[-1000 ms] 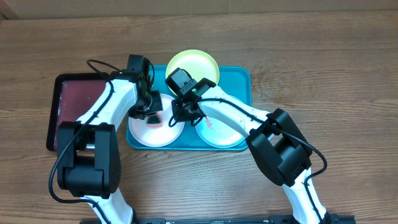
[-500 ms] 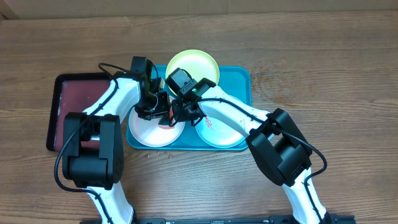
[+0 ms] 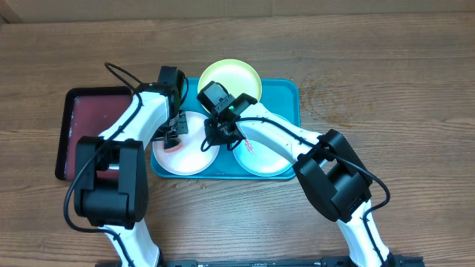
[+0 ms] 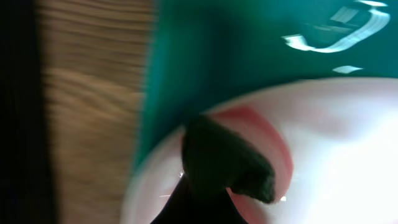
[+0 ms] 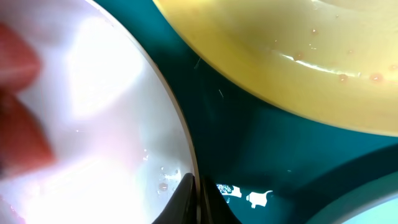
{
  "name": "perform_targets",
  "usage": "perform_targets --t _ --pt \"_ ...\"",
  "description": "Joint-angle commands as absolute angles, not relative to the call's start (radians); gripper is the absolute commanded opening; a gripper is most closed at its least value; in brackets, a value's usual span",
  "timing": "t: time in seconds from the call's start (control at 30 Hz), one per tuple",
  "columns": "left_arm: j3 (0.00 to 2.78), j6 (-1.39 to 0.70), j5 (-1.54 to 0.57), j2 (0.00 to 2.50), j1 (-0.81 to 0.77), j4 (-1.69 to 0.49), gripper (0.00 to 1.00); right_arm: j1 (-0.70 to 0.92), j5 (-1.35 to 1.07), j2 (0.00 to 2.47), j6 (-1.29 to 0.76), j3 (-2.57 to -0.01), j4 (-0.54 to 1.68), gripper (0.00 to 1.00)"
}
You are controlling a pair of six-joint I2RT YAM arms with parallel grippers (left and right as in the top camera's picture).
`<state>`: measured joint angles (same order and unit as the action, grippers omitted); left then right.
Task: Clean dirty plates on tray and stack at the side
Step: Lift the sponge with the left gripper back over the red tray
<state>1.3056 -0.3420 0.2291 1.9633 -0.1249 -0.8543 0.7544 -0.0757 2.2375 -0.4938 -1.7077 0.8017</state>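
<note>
The teal tray holds three plates: white at the left, yellow-green at the back, pale aqua at the right with a red smear. My left gripper is shut on a red sponge and presses it on the left part of the white plate. My right gripper is shut on the white plate's right rim. The right wrist view shows the white plate, the yellow-green plate and the sponge as a red blur.
A smaller black-rimmed dark red tray lies on the wooden table just left of the teal tray. Small crumbs lie on the table in front of the teal tray. The left wrist view is blurred by motion.
My left gripper swept the sponge to the right part of the white plate, then back to its left part. The right gripper has stayed clamped on the rim.
</note>
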Motion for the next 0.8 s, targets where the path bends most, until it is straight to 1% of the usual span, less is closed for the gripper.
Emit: perform_targets --t 0.0,0.27,0.4,0.57,0.63,0.77 --pt "1.293 -0.398 0.44 1.861 -0.111 -0.86 0.04 0.745 -0.038 2.239 -0.487 -1.721 0.809 0.04" --pt "1.293 -0.428 0.402 1.679 -0.109 -0.86 0.04 0.745 -0.022 2.239 -0.486 -1.721 0.809 0.04" --pt "1.293 -0.464 0.345 1.563 -0.068 -0.856 0.04 0.745 -0.019 2.239 -0.486 -1.722 0.804 0.04" --pt "1.293 -0.476 0.176 1.479 0.085 -0.852 0.04 0.747 -0.019 2.239 -0.461 -1.743 0.803 0.04" --pt "1.293 -0.475 0.101 1.48 0.164 -0.861 0.04 0.752 -0.019 2.237 -0.435 -1.776 0.818 0.04" --pt "1.293 -0.476 0.029 1.512 0.29 -0.888 0.04 0.773 0.034 2.227 -0.411 -1.859 0.866 0.04"
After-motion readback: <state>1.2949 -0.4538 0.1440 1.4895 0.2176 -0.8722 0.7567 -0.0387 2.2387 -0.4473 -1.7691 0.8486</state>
